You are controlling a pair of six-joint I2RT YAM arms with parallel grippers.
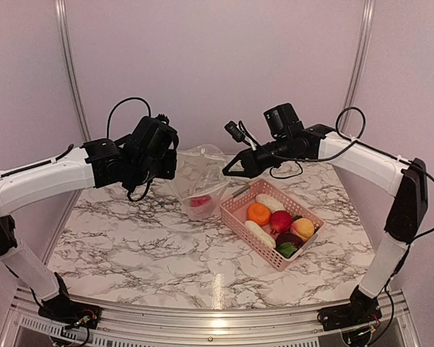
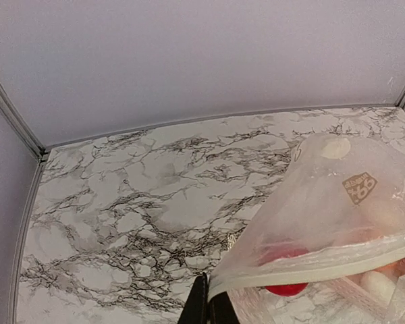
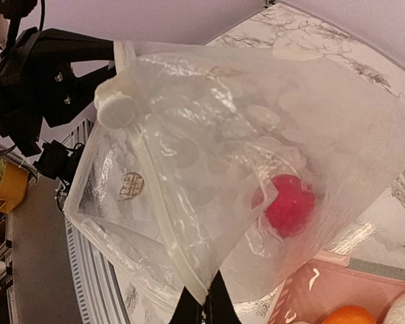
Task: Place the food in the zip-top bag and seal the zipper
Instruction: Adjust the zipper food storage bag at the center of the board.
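Observation:
The clear dotted zip-top bag (image 1: 201,181) hangs between my two grippers above the table's back middle. A red round food piece (image 1: 200,201) lies inside it; it also shows in the right wrist view (image 3: 290,204) and the left wrist view (image 2: 287,289). My left gripper (image 2: 208,305) is shut on the bag's left mouth corner, on the whitish zipper strip (image 2: 324,264). My right gripper (image 3: 204,307) is shut on the bag's right corner at the zipper (image 3: 163,216). The other food sits in the pink basket (image 1: 240,214): orange (image 1: 258,213), red (image 1: 280,220), peach (image 1: 302,228), dark purple, white oblong and green pieces.
The pink slotted basket stands right of the bag, partly below my right gripper (image 1: 230,168). The marble table (image 1: 130,238) runs to the back wall. The left arm (image 1: 43,177) and right arm (image 1: 369,163) reach in from both sides.

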